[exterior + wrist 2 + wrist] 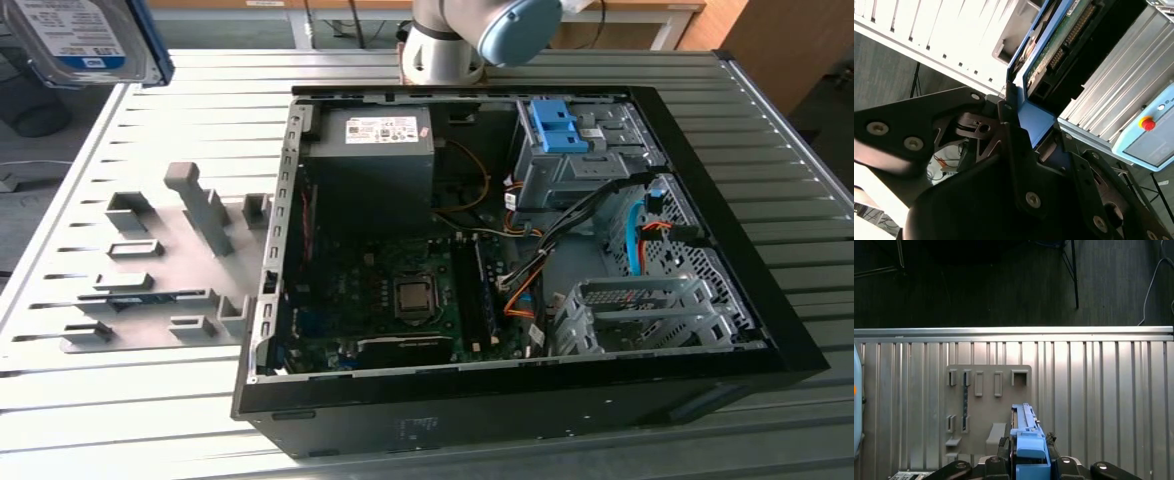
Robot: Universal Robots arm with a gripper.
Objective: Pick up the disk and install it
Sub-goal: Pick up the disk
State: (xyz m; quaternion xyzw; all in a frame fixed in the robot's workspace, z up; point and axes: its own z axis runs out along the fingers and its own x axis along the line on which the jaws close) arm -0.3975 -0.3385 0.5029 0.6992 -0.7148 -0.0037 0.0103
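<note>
1. Blue plastic rails edge the disk (1024,425), a flat rectangular slab of silver metal. In the exterior view its face carries a white-and-blue label.
2. In the second wrist view the disk's other face shows a green circuit board with a row of connector pins.
3. The gripper (1028,442) is black metal, angular, with bolt heads along its links. It is clamped on the disk: its fingers press one blue end from both sides, and the disk juts straight out from between them.
4. The disk hangs clear of every surface, held by the gripper alone.
5. Beyond the fingertips, well apart from them, lies a ribbed aluminium table (1104,390) with bright, parallel slats.
6. A flat grey plate (986,410) with raised rectangular blocks and narrow slots rests on that table, straight beyond the held disk.
7. A black computer case (534,400), its side panel off, shows a dark green board and coloured cables inside. It sits on the same table, well away from the gripper.
</note>
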